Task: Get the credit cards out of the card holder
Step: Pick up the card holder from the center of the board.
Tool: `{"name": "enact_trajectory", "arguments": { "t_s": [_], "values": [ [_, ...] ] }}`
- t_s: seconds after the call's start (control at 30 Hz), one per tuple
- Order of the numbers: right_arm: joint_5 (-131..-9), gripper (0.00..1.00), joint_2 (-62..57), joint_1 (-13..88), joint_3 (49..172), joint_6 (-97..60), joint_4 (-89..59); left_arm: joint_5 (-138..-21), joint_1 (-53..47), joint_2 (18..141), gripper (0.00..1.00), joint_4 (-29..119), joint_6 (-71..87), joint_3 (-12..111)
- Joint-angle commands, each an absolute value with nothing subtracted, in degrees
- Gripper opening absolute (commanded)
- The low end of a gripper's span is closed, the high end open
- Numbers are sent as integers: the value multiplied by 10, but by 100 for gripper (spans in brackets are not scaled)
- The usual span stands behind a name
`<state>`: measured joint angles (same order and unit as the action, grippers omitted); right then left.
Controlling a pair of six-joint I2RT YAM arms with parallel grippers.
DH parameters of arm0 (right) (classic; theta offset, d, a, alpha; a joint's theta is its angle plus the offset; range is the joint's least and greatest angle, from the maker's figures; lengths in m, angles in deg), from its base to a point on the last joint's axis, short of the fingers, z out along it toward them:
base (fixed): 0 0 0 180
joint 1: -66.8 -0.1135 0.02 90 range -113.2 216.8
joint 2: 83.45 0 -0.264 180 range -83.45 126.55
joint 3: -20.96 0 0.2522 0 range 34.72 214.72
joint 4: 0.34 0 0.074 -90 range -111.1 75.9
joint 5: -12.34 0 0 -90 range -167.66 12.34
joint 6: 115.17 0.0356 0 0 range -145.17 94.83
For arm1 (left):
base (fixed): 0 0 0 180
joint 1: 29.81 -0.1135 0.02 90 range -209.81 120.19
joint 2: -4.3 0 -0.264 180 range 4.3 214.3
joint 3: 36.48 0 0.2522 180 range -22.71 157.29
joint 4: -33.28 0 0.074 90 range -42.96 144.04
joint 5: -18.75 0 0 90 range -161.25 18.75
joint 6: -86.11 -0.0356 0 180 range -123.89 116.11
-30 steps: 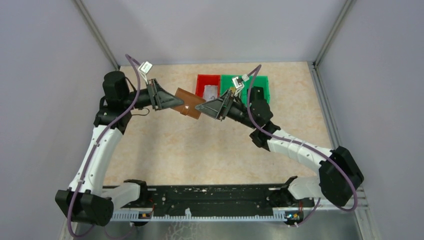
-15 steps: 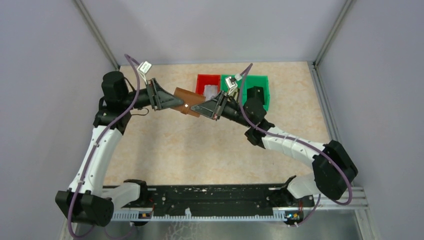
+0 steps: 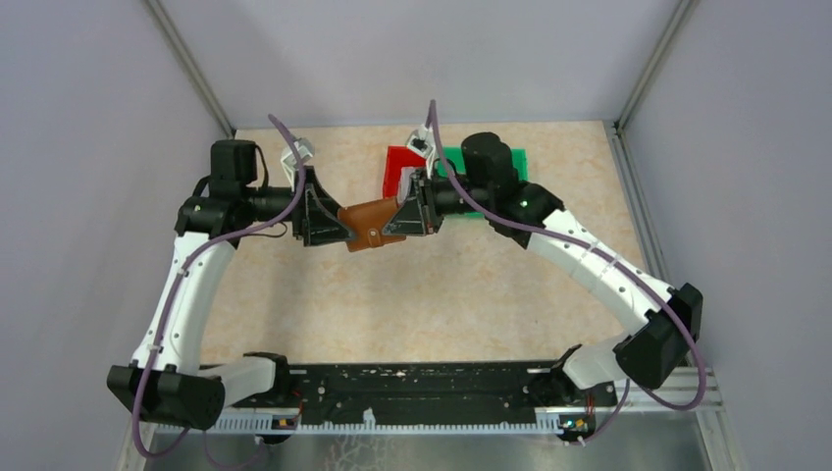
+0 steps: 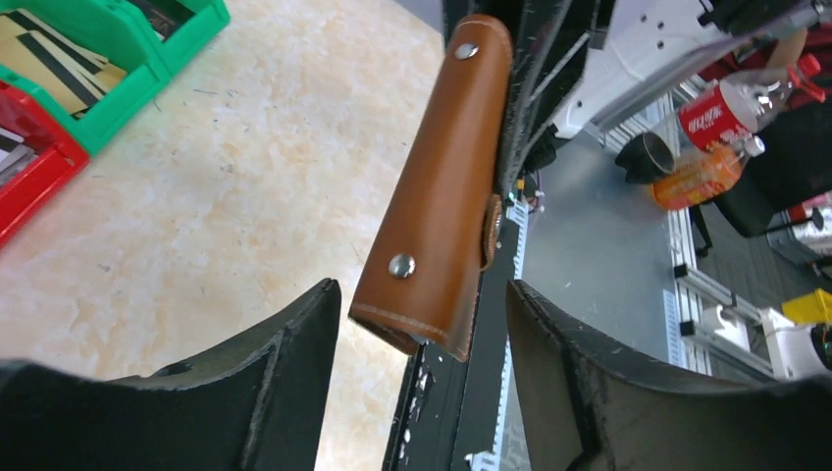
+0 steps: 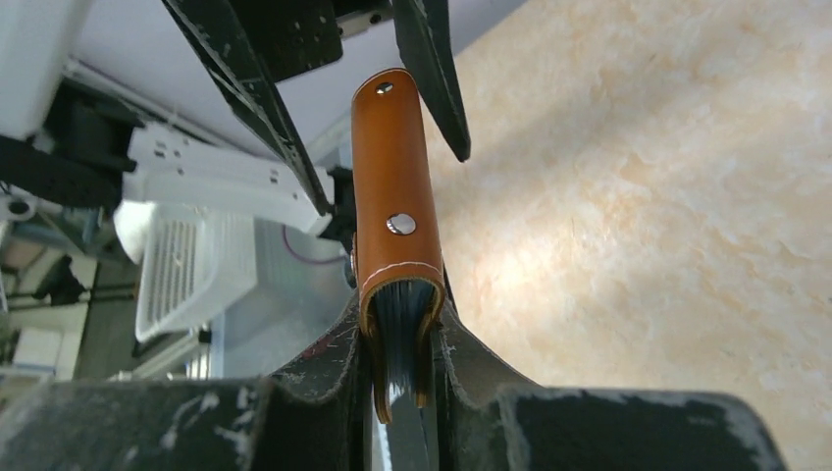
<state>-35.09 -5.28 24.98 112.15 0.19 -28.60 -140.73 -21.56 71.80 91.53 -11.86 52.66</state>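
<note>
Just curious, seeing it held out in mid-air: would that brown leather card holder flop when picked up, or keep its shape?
It probably keeps its shape: the card holder, clamped at one end by the right gripper, sticks out straight without drooping. It is likely light, since that end grip alone carries it. The credit cards seen edge-on inside probably stiffen it.

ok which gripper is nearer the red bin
Right. The right gripper, shut on one end of the card holder, is in front of the red bin; the left gripper, open at the other end, is farther to its left.
</note>
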Motion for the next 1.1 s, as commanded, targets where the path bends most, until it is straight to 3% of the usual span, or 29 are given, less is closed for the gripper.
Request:
{"name": "enact_trajectory", "arguments": {
  "t_s": [0.0,0.4,0.63,0.67,0.77,0.83,0.9,1.0,1.07],
  "values": [
    [-315,0,-18,227,1207,-152,-456,-1462,-215,707,65,982,-222,514],
    [-348,0,61,182,1343,-227,-578,-1479,-205,701,52,1055,-310,470],
    [-370,0,84,181,1388,-235,-593,-1479,-204,714,26,1106,-371,472],
    [-395,4,83,181,1388,-223,-582,-1481,-204,714,22,1102,-367,473],
    [-483,31,80,188,1385,-175,-554,-1471,-204,711,12,1051,-310,470],
    [-561,52,70,201,1375,-107,-528,-1435,-204,697,4,976,-231,453],
    [-677,65,47,210,1350,-34,-511,-1363,-204,669,1,857,-129,423],
    [-793,70,-27,210,1261,76,-446,-1248,-204,629,0,726,-34,384],
    [-799,72,-76,209,1177,140,-373,-1202,-204,627,0,699,2,384]
  ]
}}
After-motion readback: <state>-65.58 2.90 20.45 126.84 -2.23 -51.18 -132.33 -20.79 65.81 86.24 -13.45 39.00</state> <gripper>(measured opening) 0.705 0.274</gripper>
